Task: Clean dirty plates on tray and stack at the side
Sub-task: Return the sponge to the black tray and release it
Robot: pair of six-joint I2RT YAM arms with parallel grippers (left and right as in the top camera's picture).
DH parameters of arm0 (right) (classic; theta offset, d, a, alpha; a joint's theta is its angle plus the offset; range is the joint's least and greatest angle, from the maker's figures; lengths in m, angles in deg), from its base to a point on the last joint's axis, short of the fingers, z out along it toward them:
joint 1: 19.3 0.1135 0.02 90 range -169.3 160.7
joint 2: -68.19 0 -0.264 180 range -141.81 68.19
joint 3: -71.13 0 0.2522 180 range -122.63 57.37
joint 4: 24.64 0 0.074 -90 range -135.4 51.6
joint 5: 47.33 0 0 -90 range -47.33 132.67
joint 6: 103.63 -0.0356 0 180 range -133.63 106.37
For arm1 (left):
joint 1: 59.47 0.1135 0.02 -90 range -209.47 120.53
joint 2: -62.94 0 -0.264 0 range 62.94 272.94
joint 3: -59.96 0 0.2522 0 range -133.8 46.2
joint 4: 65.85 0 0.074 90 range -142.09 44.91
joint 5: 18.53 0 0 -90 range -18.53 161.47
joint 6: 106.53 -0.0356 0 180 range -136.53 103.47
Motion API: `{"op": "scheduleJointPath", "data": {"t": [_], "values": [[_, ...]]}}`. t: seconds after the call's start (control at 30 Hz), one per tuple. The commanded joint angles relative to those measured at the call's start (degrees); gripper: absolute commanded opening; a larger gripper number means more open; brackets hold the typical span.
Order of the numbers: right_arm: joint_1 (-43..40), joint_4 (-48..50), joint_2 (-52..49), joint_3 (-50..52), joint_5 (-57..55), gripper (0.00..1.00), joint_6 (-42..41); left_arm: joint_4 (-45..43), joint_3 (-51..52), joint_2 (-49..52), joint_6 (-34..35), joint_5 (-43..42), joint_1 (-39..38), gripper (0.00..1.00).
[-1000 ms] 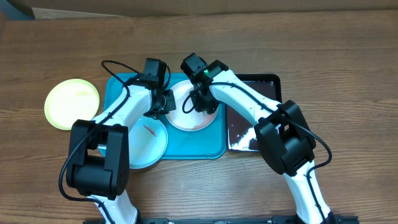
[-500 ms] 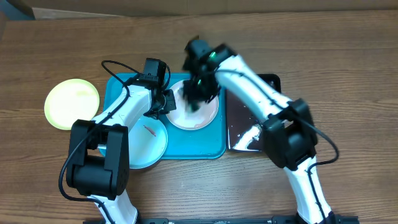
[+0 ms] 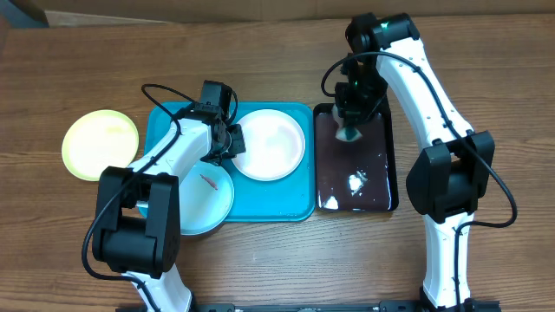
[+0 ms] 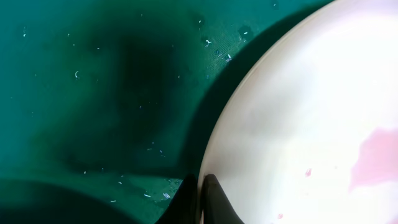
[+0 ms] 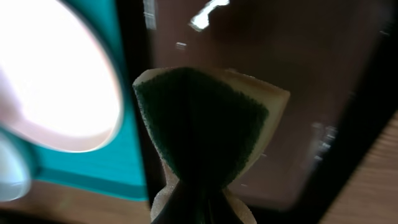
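The turquoise tray (image 3: 269, 201) holds two plates. A white plate (image 3: 276, 146) sits toward its right end with a faint pink smear (image 4: 379, 162) on it. A pale blue plate (image 3: 208, 206) sits at the front left, carrying a small reddish bit (image 3: 208, 180) and hanging over the tray's front rim. Just beside the tray on the right is a glossy black bin (image 3: 375, 160) with dark liquid and pale flecks in it. The yellow-green plate (image 3: 101, 144) lies alone on the wooden table (image 3: 507, 87), left of the tray. The left gripper (image 3: 232, 144) is pressed together on the white plate's left rim, its arm crossing the tray's left part. The right gripper (image 3: 351, 117) pinches a green-faced sponge (image 3: 349, 133) above the bin's far end. Bare wood shows on every side of tray and bin.
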Motion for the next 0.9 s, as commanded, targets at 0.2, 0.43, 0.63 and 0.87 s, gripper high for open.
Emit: {"op": "scheduleJointPath", "data": {"t": [0.2,0.43,0.63,0.87], "values": [[1.14,1.75,2.19,8.07,-10.45,0.04,-4.72,-0.26,0.37,0.09,-0.09,0.42,-0.11,0.05],[1.2,6.56,2.19,14.21,-10.23,0.07,-4.7,-0.81,0.37,0.09,-0.57,0.42,-0.11,0.05],[1.18,8.37,2.16,15.67,-10.23,0.35,-4.72,-1.14,0.37,0.09,-0.55,0.42,-0.11,0.1],[-0.33,8.24,2.19,12.94,-10.25,0.48,-4.04,-1.31,0.37,0.09,-0.52,0.42,-0.11,0.24]]}}
